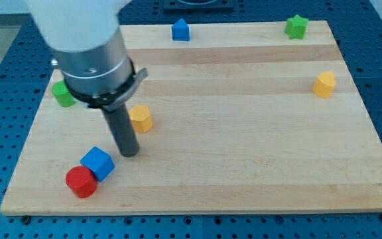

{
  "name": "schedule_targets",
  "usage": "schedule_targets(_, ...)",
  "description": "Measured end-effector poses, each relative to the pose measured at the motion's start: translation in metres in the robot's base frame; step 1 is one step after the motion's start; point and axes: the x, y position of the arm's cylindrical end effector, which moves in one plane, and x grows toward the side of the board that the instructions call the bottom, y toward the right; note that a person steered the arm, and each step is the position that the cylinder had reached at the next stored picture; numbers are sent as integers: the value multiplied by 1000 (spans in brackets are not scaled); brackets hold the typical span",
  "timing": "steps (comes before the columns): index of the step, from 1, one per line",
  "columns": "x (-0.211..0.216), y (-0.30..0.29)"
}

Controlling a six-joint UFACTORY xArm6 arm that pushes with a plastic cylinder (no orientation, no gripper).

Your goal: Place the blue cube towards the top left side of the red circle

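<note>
The blue cube (98,163) is sitting near the view's bottom left corner of the desk (244,179), touching the red circle (81,182) on that block's upper right side. My tip (129,154) is resting just to the view's right of the cube, slightly above its middle, either touching its right edge or barely apart from it; I cannot tell which. There is no gripper on this arm, only the straight dark rod, so nothing is being held and nothing is opening or closing.

As I am judging it, the task is in its last adjusting step. The cube is already against the circle, but it is lying to the upper right and not the upper left that the task is asking for. The next move is calling for a short, gentle push from the cube's right side towards the view's left, perhaps a little upward, so the cube is sliding around the top of the circle without dragging the circle along. Since the two are in contact, a push aimed too low is likely to shove the circle as well.

A yellow block (140,118) is standing just above my tip, and a green block (63,94) is partly hidden behind the arm near the left edge. Both are well clear of that path.
</note>
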Motion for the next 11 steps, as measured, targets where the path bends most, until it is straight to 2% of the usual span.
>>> schedule_targets(2,54,12)
schedule_targets(6,17,-34)
schedule_targets(11,17,-74)
